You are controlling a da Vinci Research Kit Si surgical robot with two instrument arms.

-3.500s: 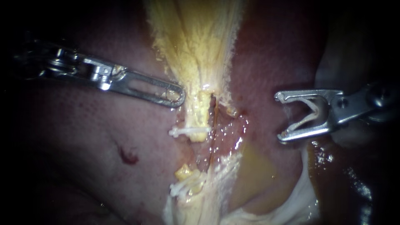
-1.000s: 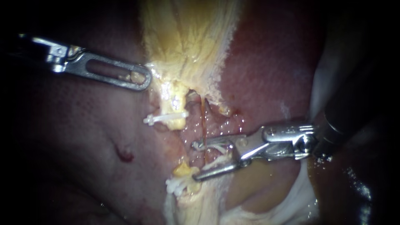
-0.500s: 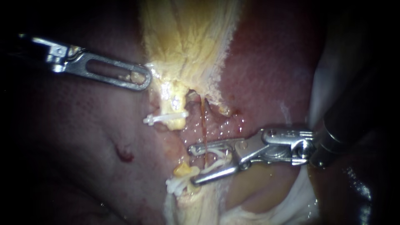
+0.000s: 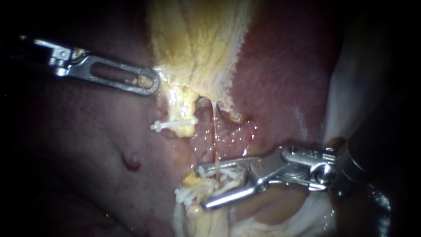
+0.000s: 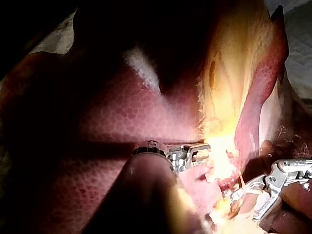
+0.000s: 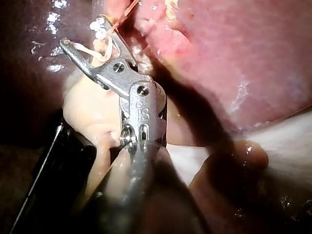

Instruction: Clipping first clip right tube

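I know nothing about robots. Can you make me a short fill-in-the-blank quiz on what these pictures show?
1. The right instrument holds a white clip between its ____.
2. A thin reddish tube runs down to the end effector of the ____ instrument.
3. The left instrument grips yellowish tissue; the dark red organ around it is the ____.
Missing words: jaws; right; liver.

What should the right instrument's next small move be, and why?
Probably squeeze together the jaws of the right instrument. They stand wide apart, holding a white plastic clip astride the thin orange-brown tube, which passes between them, so the clip looks placed for closing.
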